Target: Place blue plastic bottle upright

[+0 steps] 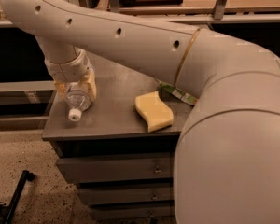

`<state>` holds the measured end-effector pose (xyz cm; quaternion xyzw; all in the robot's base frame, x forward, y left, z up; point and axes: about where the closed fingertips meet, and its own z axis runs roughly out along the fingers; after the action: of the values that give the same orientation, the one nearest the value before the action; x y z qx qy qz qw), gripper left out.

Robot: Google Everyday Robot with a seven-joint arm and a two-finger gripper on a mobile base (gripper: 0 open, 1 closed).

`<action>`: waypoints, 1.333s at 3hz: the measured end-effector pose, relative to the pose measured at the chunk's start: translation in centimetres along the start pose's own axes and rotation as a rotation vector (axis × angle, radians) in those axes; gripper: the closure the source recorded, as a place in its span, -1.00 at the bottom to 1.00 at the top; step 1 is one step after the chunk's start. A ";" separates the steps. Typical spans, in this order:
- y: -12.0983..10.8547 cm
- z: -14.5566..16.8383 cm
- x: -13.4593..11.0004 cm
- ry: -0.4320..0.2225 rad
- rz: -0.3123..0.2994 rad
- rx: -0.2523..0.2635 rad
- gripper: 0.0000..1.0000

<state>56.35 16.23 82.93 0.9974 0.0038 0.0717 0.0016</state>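
The blue plastic bottle (77, 100) is a small clear bottle with a white cap (73, 115). It lies on its side at the front left of the grey cabinet top (113, 123), cap pointing toward the front edge. My gripper (76, 90) hangs from the white arm straight above the bottle's body. Its yellowish fingers (90, 84) are closing in on both sides of the bottle. The bottle's back end is hidden under the wrist.
A yellow sponge (153, 111) lies mid-table to the right of the bottle. A green snack bag (178, 94) lies behind it, partly under the arm. Drawers (126, 169) sit below the top. A black bar (17, 192) lies on the speckled floor at left.
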 end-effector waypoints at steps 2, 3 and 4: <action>1.2 -2.8 3.7 0.016 0.284 0.079 0.97; 1.9 -5.6 6.2 -0.046 0.448 0.217 1.00; 2.2 -8.3 7.6 -0.135 0.574 0.394 1.00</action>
<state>62.72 14.15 92.21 0.9415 -0.2630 0.0012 -0.2108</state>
